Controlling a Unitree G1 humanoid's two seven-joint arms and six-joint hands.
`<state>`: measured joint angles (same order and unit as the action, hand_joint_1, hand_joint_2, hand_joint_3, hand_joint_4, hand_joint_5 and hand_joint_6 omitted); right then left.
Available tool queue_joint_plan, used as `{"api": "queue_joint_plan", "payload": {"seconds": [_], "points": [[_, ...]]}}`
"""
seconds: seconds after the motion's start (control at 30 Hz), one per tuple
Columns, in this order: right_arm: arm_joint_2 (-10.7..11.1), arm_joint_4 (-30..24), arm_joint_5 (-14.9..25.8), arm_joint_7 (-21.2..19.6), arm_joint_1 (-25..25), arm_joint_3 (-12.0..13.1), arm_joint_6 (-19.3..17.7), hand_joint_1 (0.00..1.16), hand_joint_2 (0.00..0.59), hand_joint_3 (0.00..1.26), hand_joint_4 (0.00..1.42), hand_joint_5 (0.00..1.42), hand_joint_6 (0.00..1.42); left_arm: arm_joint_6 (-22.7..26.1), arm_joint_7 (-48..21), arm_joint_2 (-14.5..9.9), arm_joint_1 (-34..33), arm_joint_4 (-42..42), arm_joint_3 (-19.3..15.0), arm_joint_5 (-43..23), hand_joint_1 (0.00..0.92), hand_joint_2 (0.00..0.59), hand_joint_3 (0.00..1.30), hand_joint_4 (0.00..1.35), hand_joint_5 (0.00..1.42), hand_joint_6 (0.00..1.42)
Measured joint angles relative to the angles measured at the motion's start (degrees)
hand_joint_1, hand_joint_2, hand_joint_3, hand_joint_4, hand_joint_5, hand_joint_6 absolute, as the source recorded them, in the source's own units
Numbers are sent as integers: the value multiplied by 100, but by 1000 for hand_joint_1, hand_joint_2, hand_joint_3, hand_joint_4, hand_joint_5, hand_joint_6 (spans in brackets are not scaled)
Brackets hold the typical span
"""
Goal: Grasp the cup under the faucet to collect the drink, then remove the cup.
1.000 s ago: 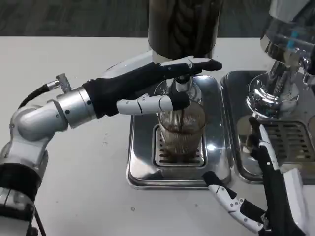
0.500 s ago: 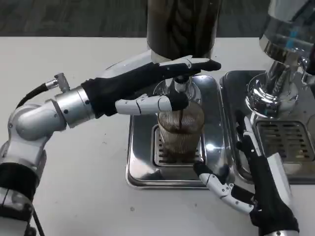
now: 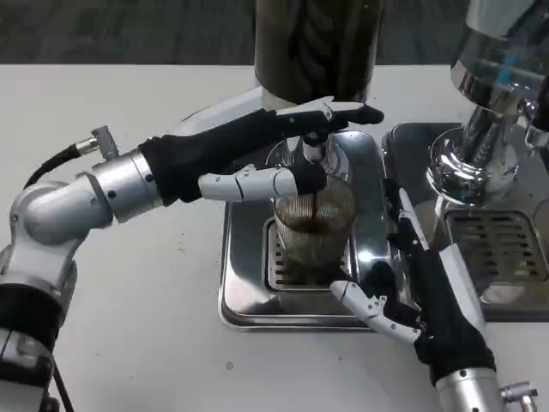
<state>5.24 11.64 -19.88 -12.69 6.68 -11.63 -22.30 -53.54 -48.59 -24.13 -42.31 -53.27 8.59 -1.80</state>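
Two hands work here: nearest, the right hand (image 3: 420,296) has advanced from the table edge, fingers spread, thumb at the drip tray (image 3: 244,305) beside the one ribbed glass cup (image 3: 315,230), ready to grasp. Behind, the left hand (image 3: 274,154) still presses one faucet (image 3: 310,148), fingers extended; dark drink has risen.

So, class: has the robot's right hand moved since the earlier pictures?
Yes. The right hand has moved up and leftward over the drip tray, toward the cup.
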Motion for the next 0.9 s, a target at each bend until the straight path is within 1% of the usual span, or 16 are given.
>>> {"api": "queue_joint_plan", "payload": {"seconds": [0.13, 0.3, 0.43, 0.6, 0.9], "points": [[-9, 233, 12, 40, -212, 5, -5, 632, 220, 14, 0, 28, 113, 0, 3, -24, 27, 40, 0, 0, 0, 147, 158, 60, 0, 0], [-14, 602, 97, 139, -625, 11, -22, 630, 221, 15, 0, 23, 113, 0, 52, -48, 99, 118, -2, -3, 0, 147, 159, 64, 0, 0], [-14, 823, 142, 197, -804, 14, -38, 629, 221, 15, 0, 19, 113, 10, 54, -77, 136, 193, -3, -7, 0, 147, 159, 68, 0, 0], [-19, 1040, 213, 290, -1000, 25, -55, 624, 225, 15, 0, 17, 113, 21, 54, -103, 166, 257, -4, -10, 0, 147, 159, 70, 0, 0], [-30, 1308, 345, 436, -1172, 31, -142, 617, 230, 24, 0, 15, 101, 37, 56, -168, 212, 339, -7, -22, 0, 147, 159, 70, 0, 0]]}}
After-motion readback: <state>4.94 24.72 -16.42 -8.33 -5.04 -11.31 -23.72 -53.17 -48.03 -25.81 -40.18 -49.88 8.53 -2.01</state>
